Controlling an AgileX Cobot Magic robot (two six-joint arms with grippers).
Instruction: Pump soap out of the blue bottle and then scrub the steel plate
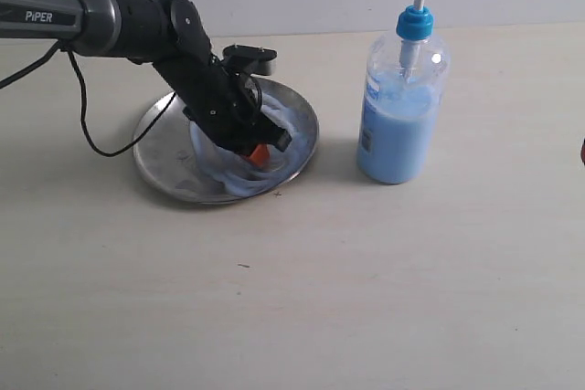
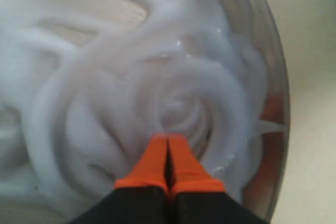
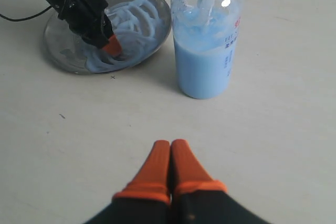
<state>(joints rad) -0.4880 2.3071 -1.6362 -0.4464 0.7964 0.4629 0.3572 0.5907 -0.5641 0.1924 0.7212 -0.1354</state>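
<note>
The steel plate (image 1: 163,139) lies left of centre on the table, its right half covered in swirled pale blue soap (image 1: 224,171). My left gripper (image 1: 259,154) is shut with nothing held, its orange tips down in the soap near the plate's right side. Up close, the left gripper (image 2: 168,140) points into a spiral of soap (image 2: 131,77), the plate's rim (image 2: 279,103) beside it. The blue bottle (image 1: 400,98) stands upright to the right of the plate. My right gripper (image 3: 170,144) is shut and empty over bare table, short of the bottle (image 3: 205,45) and plate (image 3: 63,51).
A black cable (image 1: 91,130) hangs from the left arm and trails past the plate's left rim. A dark red thing (image 1: 582,151) shows at the right edge. Pale tabletop (image 1: 320,299) runs across the foreground.
</note>
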